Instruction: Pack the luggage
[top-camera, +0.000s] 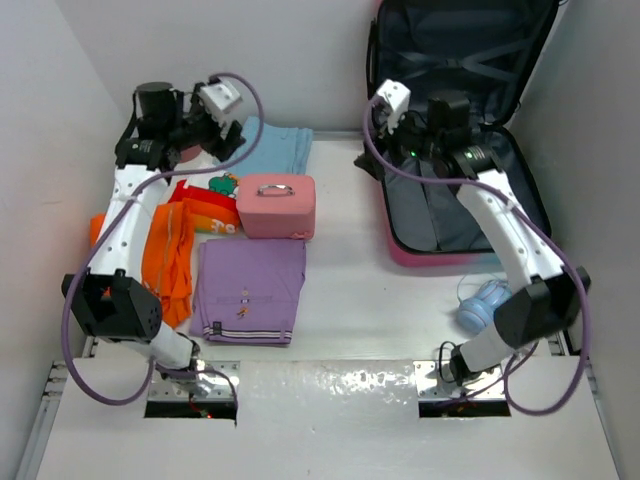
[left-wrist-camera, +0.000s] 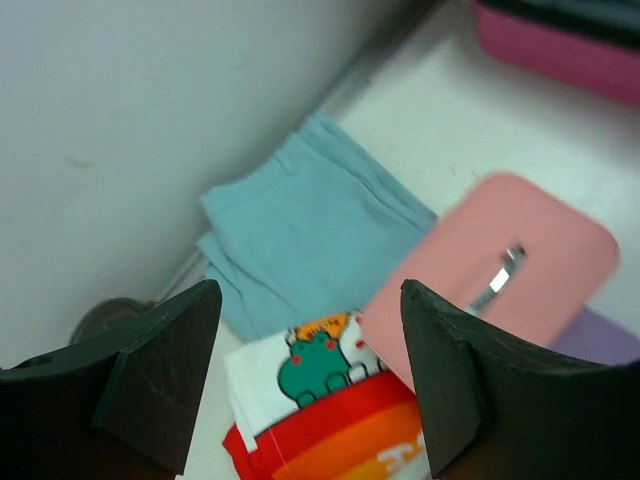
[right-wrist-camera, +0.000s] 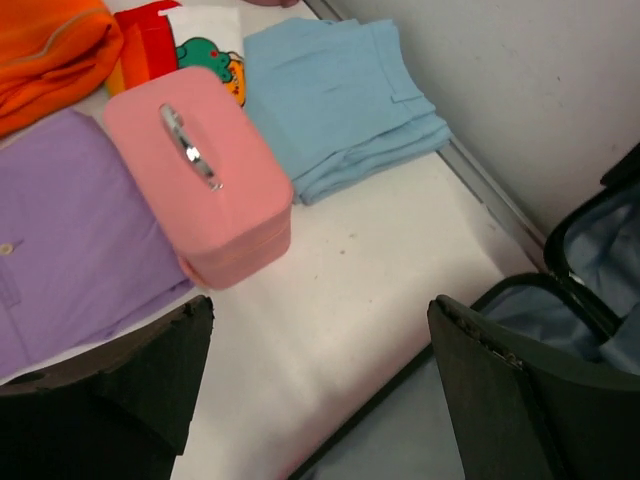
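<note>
I judge picking is just starting: left tool and right tool both gape empty, and next I lower the left onto the blue clothes behind the pink case, bound for the luggage.

- frog-print shirt: white lettering on its orange stripe, cut off at the picture edge and too blurred to read.
- Nothing else is legible.

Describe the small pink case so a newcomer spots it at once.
Start at the open suitcase at the far right of the table, then look left. The first thing you meet is the small pink case, between the light-blue garment behind it and the purple shirt in front. Its neighbours are all soft folded cloth; it alone is a rigid box with a metal handle on top.
</note>
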